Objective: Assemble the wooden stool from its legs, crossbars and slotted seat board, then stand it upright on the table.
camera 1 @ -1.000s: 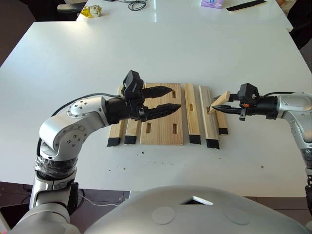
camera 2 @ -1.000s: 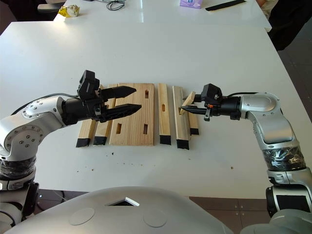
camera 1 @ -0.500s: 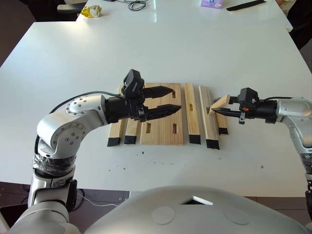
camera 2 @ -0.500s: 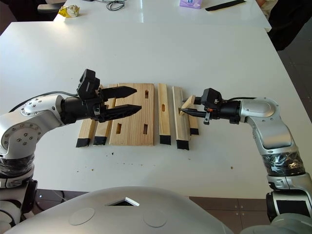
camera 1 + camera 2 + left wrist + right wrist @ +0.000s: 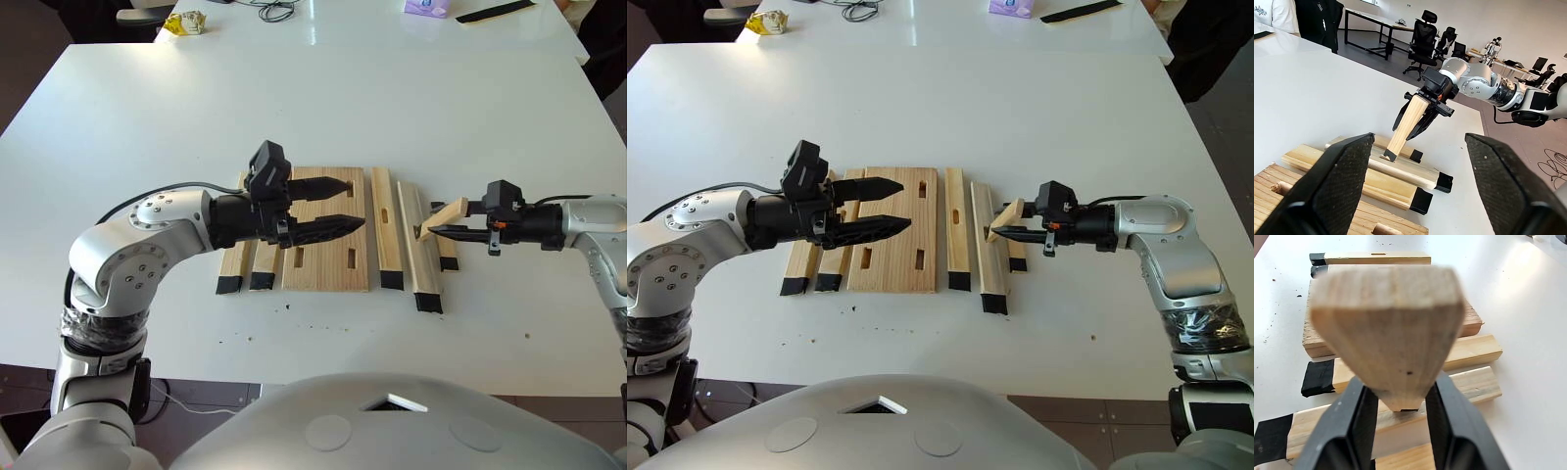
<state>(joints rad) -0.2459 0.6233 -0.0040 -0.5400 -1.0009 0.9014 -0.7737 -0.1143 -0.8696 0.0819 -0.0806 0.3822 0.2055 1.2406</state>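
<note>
Hovering the left gripper (image 5: 353, 202) over the slotted seat board (image 5: 328, 253), fingers spread wide apart and gripping nothing. Seeing that board lying flat around the middle of the white tabletop (image 5: 196, 127), a bit closer to the near edge. Clamping a short crossbar (image 5: 446, 213) tight in the right gripper (image 5: 431, 231), out toward the right edge, tilted with its black-tipped low end down by the long leg (image 5: 419, 262); honestly not managing to tell whether touching it or just above it. Noticing that leg sitting slightly skewed, with a second leg (image 5: 386, 235) lying just beside it, between it and the board's right side. Also catching a short black-tipped piece (image 5: 447, 257) lying flat right under the held crossbar. Over on the board's left side, spotting two more legs (image 5: 263, 262) lying side by side, black ends pointing at the near edge, partly hidden by the left arm (image 5: 147, 255). Seeing a few dark crumbs (image 5: 289, 307) scattered by the near edge too. Way off past the far-left corner, on the next table, spotting a yellow packet (image 5: 183, 22).
</note>
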